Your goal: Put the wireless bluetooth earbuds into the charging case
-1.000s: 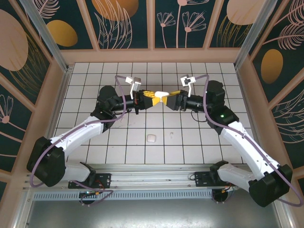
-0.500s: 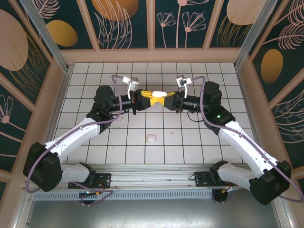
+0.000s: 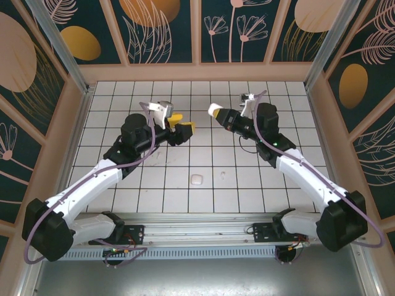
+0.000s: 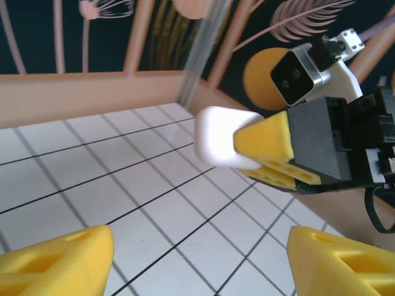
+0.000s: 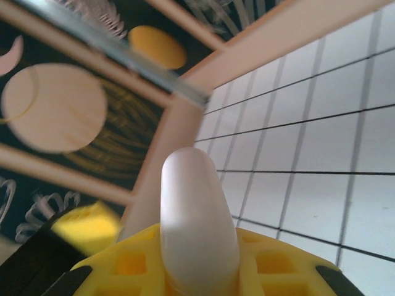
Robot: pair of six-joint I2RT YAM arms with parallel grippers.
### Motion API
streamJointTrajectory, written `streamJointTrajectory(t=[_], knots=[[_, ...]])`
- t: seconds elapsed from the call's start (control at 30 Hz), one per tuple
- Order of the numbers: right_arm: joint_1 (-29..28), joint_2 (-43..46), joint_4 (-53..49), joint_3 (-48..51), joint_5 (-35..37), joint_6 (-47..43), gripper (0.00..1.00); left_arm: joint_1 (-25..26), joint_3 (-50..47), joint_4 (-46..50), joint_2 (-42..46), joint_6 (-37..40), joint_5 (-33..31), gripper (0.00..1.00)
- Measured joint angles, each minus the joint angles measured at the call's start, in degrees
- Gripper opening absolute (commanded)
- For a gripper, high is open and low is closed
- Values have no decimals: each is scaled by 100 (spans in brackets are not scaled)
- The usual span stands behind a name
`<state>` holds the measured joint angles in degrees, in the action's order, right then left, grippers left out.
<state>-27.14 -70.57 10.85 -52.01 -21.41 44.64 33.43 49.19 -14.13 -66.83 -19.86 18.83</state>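
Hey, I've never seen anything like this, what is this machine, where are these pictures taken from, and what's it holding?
These are two robot arms bolted to a tiled table. One picture looks down from overhead; the other two come from cameras on the wrists. The right gripper pinches a white rounded case in yellow fingers, above the tiles. The left gripper is open and empty, facing it. On the tiles lie another small white case and a tiny white piece, probably an earbud.

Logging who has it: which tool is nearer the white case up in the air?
Right. The right tool is clamped on the white case. The left tool faces it with open jaws, a clear gap between them.
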Motion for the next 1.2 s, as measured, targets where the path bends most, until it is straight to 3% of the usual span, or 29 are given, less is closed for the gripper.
streamJointTrajectory(t=[0.2, 0.4, 0.63, 0.93, 1.07, 1.2], knots=[[181, -994, 831, 339, 793, 942, 13, 0, -319, 214, 219, 15, -527, 73], [664, -2662, 1508, -52, 901, 1687, 13, 0, -564, 238, 256, 11, -737, 72], [728, -4717, 1502, -2144, 321, 1923, 14, 0, -831, 236, 293, 13, -929, 72], [140, -6832, 868, -5051, -400, 1843, 17, 0, -981, 133, 299, -57, -1110, 72], [-317, -7434, 177, -6006, -586, 1600, 18, 0, -1075, 131, 387, -74, -1296, 72], [-737, -7674, -184, -6358, -743, 1453, 18, 0, -1174, 131, 603, -74, -1493, 71]])
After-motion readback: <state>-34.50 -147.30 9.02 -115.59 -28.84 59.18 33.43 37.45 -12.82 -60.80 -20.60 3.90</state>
